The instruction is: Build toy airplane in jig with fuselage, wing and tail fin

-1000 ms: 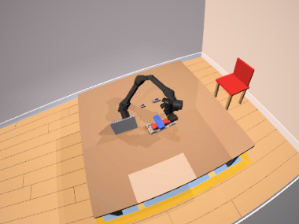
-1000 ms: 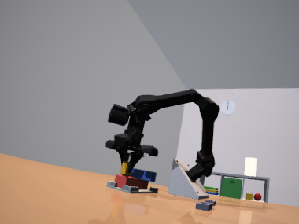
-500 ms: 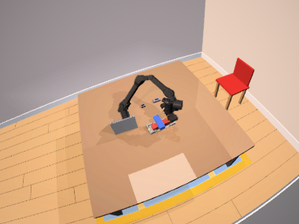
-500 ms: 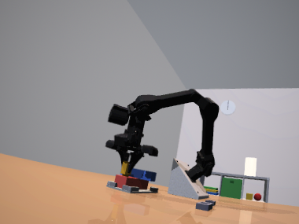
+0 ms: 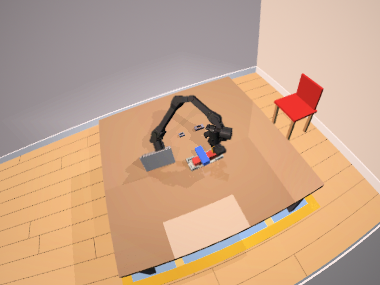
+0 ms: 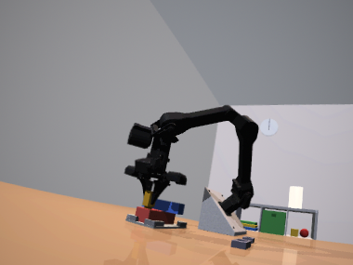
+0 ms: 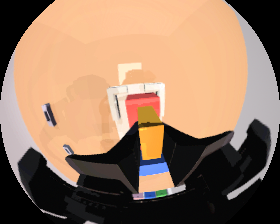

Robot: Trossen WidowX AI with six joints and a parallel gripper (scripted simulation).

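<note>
- Top view: red block fuselage [image 5: 196, 161] [image 6: 154, 215] [image 7: 142, 104] crossed by flat blue wing [image 5: 202, 155] [image 6: 169, 206] [image 7: 154, 167].
- Exterior: yellow upright fin [image 6: 147, 199] [image 7: 151, 135] pinched in black gripper [image 6: 149, 203] [image 7: 146, 123], directly over fuselage's tail end.
- Wrist: fuselage's long axis run beneath fin; seating cannot be told.

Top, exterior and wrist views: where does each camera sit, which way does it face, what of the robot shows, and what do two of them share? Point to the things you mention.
Top: high above the brown table [image 5: 135, 226], looking down at a slant; the whole black arm shows.
Exterior: low, near tabletop height, looking across at the arm side-on, base to black gripper [image 6: 150, 202] [image 7: 146, 123].
Wrist: on the arm, facing past its fingers; only gripper parts show.
Exterior and wrist share the yellow tail fin [image 6: 147, 198] [image 7: 151, 141].
</note>
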